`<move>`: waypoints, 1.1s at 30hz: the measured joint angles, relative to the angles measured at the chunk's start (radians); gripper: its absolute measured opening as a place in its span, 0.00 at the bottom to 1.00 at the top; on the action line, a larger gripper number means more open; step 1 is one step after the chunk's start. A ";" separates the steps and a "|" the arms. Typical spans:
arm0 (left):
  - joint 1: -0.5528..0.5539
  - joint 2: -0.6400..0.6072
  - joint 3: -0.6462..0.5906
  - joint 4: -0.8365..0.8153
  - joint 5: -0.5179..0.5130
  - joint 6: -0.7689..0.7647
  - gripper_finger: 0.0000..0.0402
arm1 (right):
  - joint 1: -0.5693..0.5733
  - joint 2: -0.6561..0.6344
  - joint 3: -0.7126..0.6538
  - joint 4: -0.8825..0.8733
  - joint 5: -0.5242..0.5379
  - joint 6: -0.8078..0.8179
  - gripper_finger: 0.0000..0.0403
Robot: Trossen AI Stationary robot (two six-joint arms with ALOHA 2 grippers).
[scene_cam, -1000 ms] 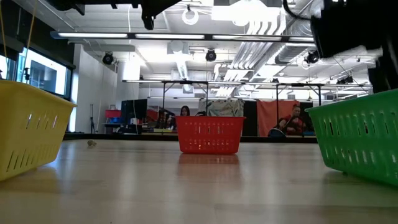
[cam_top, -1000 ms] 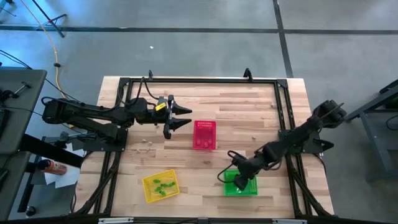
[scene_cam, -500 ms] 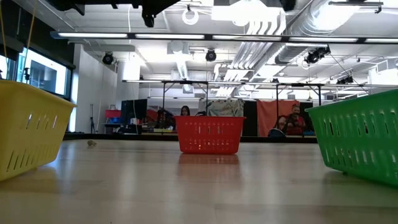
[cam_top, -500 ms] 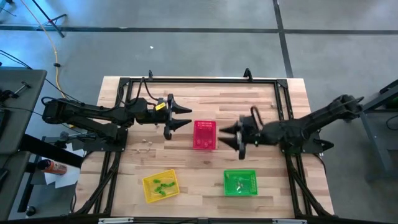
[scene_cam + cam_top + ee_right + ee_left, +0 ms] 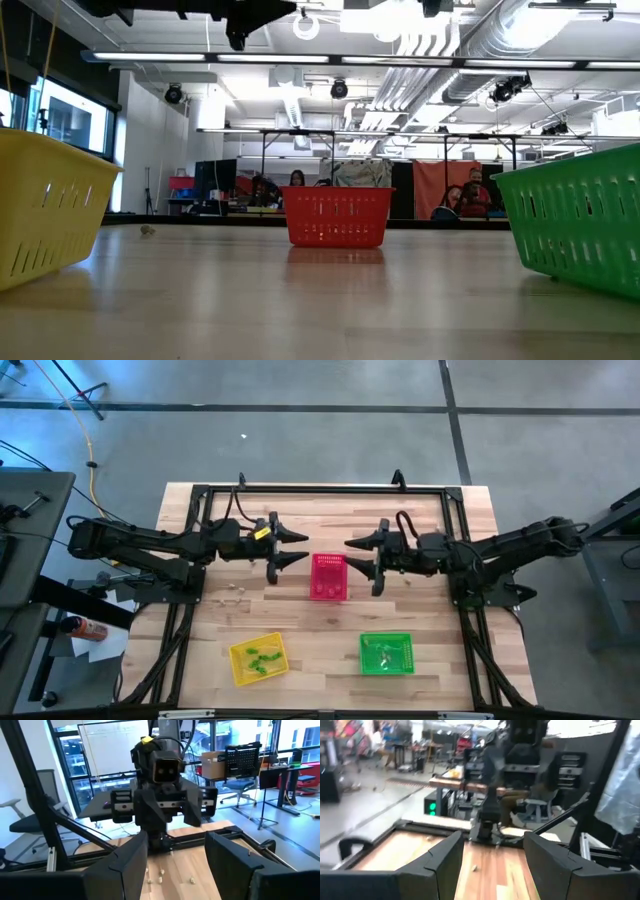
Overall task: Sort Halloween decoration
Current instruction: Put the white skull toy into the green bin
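My left gripper [image 5: 301, 547] and my right gripper [image 5: 360, 556] hang open and level high above the table's middle. They face each other over the pink-red basket [image 5: 329, 577], with nothing between their fingers. Green trinkets [image 5: 261, 658] lie in the yellow basket [image 5: 240, 668] at the near left. The green basket [image 5: 386, 653] stands at the near right, and I cannot make out what is in it. A few pale trinkets [image 5: 235, 588] lie loose on the table left of the pink-red basket; they also show as pale trinkets [image 5: 160, 880] below the left arm.
A black frame [image 5: 320, 490] runs around the wooden table's far and side edges. The three baskets stand apart, with bare wood [image 5: 320, 630] between them. In the low view people sit in the room behind the table.
My right gripper has risen from just over the green basket and swung toward the table's middle and far side. It has turned from pointing down to level and now faces the left gripper above the pink-red basket.
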 joint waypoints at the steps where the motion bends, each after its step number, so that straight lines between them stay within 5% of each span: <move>1: 0.000 0.000 0.005 -0.028 -0.014 -0.019 0.49 | -0.002 0.000 0.000 -0.001 -0.005 0.000 0.48; 4: 0.000 0.000 0.080 -0.279 -0.073 -0.082 0.49 | -0.007 0.000 0.000 -0.017 -0.011 0.002 0.48; 9: 0.024 0.025 0.254 -0.947 -0.220 -0.187 0.49 | -0.017 0.000 0.000 -0.081 -0.011 0.078 0.48; 15: 0.148 0.096 0.257 -1.417 -0.211 -0.404 0.49 | -0.019 0.000 -0.001 -0.129 -0.011 0.141 0.48; 33: 0.319 0.447 0.192 -1.430 -0.002 -0.134 0.49 | -0.018 0.000 -0.001 -0.144 -0.014 0.238 0.48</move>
